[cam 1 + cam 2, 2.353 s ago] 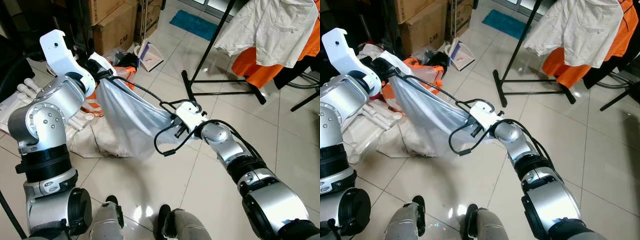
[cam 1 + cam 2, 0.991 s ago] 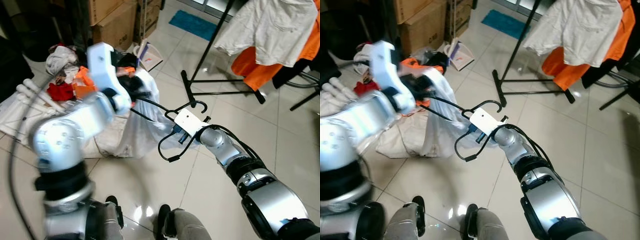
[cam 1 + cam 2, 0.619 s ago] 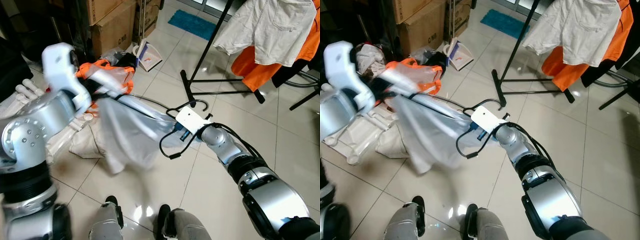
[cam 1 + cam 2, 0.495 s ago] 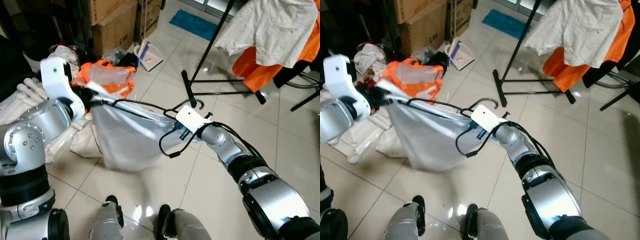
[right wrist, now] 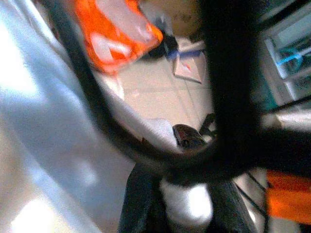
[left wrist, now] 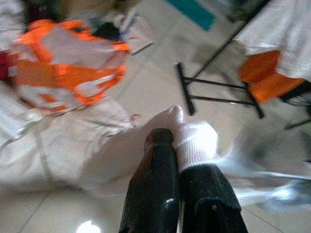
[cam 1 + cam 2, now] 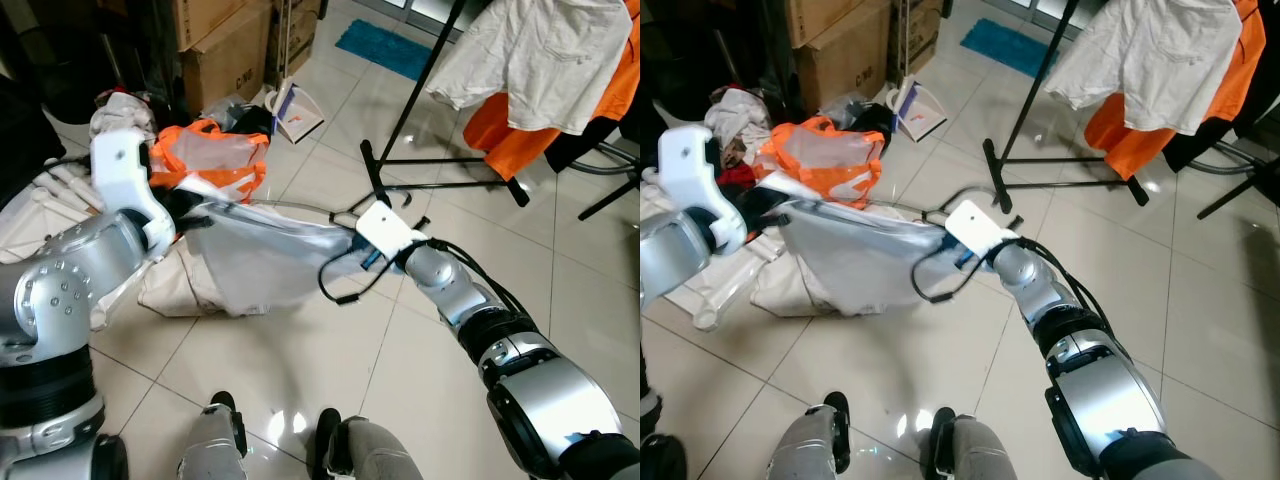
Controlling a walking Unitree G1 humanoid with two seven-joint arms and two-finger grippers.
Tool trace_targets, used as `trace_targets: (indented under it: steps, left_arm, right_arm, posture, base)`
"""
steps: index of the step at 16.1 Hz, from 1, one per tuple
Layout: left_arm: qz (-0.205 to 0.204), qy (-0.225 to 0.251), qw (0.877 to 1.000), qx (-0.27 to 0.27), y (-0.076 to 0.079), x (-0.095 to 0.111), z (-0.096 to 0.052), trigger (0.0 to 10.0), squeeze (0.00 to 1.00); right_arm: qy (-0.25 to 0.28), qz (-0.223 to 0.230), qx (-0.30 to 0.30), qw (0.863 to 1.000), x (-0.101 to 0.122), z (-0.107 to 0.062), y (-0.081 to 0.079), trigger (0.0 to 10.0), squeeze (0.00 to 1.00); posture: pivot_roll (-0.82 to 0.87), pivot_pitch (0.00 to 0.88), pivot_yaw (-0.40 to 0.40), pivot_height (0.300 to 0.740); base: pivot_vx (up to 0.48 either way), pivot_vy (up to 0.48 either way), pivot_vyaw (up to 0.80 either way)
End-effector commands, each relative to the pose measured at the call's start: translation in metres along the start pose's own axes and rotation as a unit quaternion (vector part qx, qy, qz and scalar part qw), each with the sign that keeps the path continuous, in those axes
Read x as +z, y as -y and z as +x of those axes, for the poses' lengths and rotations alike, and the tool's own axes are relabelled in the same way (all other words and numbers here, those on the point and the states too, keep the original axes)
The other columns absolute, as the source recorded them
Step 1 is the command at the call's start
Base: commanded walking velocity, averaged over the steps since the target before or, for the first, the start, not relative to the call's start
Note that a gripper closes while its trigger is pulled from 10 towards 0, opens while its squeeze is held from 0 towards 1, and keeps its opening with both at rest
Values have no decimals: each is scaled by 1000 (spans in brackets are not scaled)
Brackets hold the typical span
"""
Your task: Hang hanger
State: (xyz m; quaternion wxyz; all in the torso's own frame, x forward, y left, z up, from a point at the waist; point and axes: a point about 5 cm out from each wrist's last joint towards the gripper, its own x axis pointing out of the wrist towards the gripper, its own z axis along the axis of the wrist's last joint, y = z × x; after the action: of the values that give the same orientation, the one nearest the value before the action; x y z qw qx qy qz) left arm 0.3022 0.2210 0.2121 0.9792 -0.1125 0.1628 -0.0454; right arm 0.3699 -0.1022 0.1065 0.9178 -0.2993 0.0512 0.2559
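Note:
A pale grey-white garment [image 7: 265, 265] is stretched almost flat above the floor between my two grippers. My left gripper [image 7: 185, 212] is shut on one end of the cloth; in the left wrist view its black fingers [image 6: 160, 189] pinch the white fabric [image 6: 194, 138]. My right gripper [image 7: 368, 255] holds the other end, shut on the black wire hanger [image 7: 335, 285] with cloth bunched around it. The thick hanger wire [image 5: 228, 97] curves close across the right wrist view, with white fabric [image 5: 187, 201] between the fingers. The hanger's hook end shows just beyond my right gripper.
A black clothes rack base [image 7: 440, 185] stands on the tiles beyond my right arm, with white shorts [image 7: 540, 50] and orange clothing [image 7: 505, 135] hanging above. An orange-and-clear bag [image 7: 210, 160], cardboard boxes [image 7: 225, 55] and white floor cloth [image 7: 170, 290] lie left.
The garment, which sagged in a deep pouch half a second ago, is now pulled flatter and higher. My left arm has swung about and settled low at the left; my right gripper shifted slightly.

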Motion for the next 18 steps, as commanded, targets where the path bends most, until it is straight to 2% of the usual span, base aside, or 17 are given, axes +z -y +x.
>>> trace_targets:
  steps: [1, 2, 4, 6, 8, 10, 11, 12, 13, 14, 16, 18]
  left_arm:
    - [-3, 16, 999, 36, -14, -1, 1, 10000, 0]
    - [2, 25, 998, 50, -19, 0, 2, 10000, 0]
    - [-36, 75, 992, 98, -41, 7, 4, 10000, 0]
    - [-39, 88, 989, 114, -48, 9, 5, 10000, 0]
    - [-41, 66, 989, 129, -57, 3, 6, 10000, 0]
    - [-64, 50, 989, 125, -57, 0, 6, 10000, 0]
    - [-78, 48, 990, 107, -51, 2, 6, 10000, 0]
    - [-89, 41, 993, 62, -33, 6, 5, 10000, 0]
    - [-84, 42, 995, 27, -18, 11, 3, 10000, 0]
    - [-78, 45, 996, 12, -11, 15, 2, 10000, 0]
    - [-56, 43, 996, -52, 19, 27, -5, 10000, 0]
    - [-50, 26, 994, -93, 34, 32, -10, 10000, 0]
  right_arm:
    - [37, 39, 15, 998, 8, -1, 3, 0, 0]
    - [46, 49, 26, 997, 10, -1, 2, 0, 0]
    - [91, 76, 78, 990, 20, -3, -1, 0, 0]
    - [110, 79, 101, 986, 22, -5, -2, 0, 0]
    - [109, 42, 108, 987, 19, -9, -2, 0, 0]
    - [111, 1, 118, 987, 17, -12, -3, 0, 0]
    - [110, -13, 120, 987, 16, -13, -4, 0, 0]
    - [99, -33, 112, 988, 13, -12, -4, 0, 0]
    - [91, -59, 105, 989, 11, -12, -3, 0, 0]
    - [88, -68, 102, 989, 10, -12, -3, 0, 0]
    - [75, -114, 99, 986, 7, -12, -5, 0, 0]
    - [66, -135, 98, 984, 5, -12, -6, 0, 0]
  posture:
    - [77, 220, -201, 740]
    - [77, 220, -201, 740]
    - [77, 220, -201, 740]
    - [78, 224, -205, 740]
    - [76, 224, -203, 740]
    - [73, 223, -200, 740]
    - [71, 222, -199, 740]
    - [72, 218, -199, 740]
    - [73, 217, -199, 740]
    - [73, 217, -199, 740]
    - [76, 211, -198, 740]
    - [76, 211, -198, 740]
  base:
    - [0, 0, 0]
    - [0, 0, 0]
    - [0, 0, 0]
    - [0, 0, 0]
    - [0, 0, 0]
    - [0, 0, 0]
    - [0, 0, 0]
    - [0, 0, 0]
    - [0, 0, 0]
    - [0, 0, 0]
    - [0, 0, 0]
    - [0, 0, 0]
